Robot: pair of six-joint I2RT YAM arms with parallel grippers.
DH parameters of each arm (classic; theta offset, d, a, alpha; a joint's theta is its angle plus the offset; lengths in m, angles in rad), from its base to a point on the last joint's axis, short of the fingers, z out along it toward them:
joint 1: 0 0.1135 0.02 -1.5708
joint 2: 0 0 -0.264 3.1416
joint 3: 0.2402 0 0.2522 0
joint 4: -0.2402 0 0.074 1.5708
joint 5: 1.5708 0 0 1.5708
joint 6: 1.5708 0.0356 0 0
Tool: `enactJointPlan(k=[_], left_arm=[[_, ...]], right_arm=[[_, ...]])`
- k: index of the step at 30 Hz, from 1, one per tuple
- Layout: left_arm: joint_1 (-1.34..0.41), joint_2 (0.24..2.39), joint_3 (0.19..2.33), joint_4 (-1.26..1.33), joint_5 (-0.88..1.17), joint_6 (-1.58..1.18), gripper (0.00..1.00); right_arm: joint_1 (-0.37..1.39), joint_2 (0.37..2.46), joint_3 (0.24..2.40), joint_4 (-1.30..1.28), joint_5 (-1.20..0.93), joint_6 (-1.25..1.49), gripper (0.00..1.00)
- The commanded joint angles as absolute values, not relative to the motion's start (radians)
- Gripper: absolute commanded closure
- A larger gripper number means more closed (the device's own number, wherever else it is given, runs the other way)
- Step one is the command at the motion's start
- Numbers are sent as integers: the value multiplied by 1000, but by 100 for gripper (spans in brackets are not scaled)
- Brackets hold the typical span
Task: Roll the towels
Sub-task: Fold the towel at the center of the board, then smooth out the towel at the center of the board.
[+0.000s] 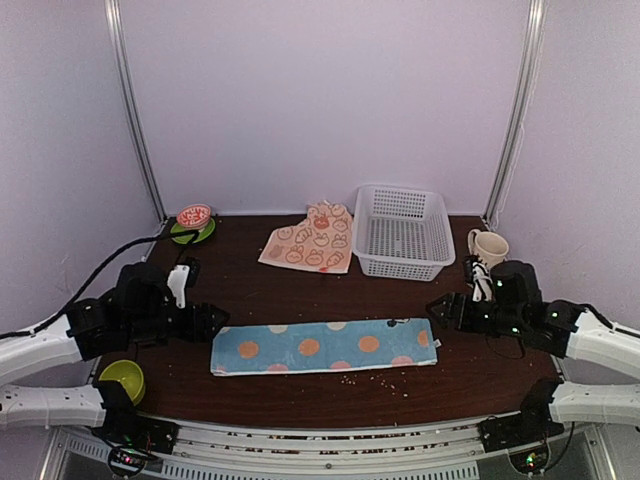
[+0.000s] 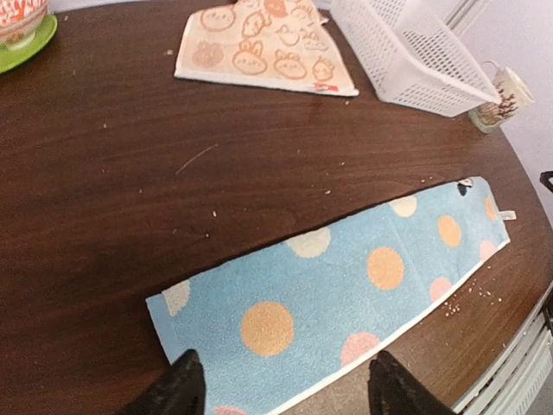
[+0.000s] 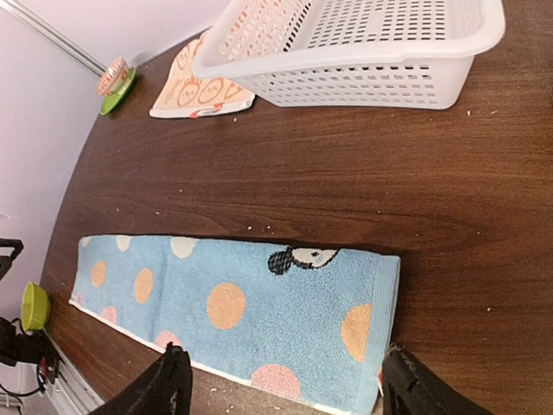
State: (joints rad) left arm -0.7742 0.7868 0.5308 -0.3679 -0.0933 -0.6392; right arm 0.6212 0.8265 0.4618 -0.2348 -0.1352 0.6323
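Top external: blue towel (image 1: 325, 347) flat on the bench (image 1: 250, 290), left end effector (image 1: 220, 321) and right end effector (image 1: 436, 309) (either end) spread apart.

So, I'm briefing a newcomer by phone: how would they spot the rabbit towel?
Start at the white basket at the back of the table. Just left of it lies the cream towel. Unlike the long blue dotted towel in front, it carries orange rabbit prints.
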Motion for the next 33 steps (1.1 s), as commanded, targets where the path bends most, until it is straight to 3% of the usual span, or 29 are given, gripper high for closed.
enactJointPlan(k=[1, 5, 15, 24, 28, 33], left_arm=[[-778, 1056, 628, -325, -117, -676, 41], [-771, 1273, 700, -304, -126, -691, 54], [-723, 1465, 698, -225, -23, -729, 77], [-696, 1471, 571, -224, -29, -753, 80], [-688, 1422, 544, -249, -35, -739, 80], [-689, 1274, 600, -330, -25, -707, 60]], right_arm=[[618, 1002, 520, -175, -136, 666, 34], [618, 1138, 531, -65, -95, 681, 49], [563, 1454, 619, 11, -147, 781, 58], [482, 1531, 616, -27, -150, 774, 58], [463, 1480, 629, -50, -174, 734, 52], [498, 1338, 668, -151, -224, 686, 36]])
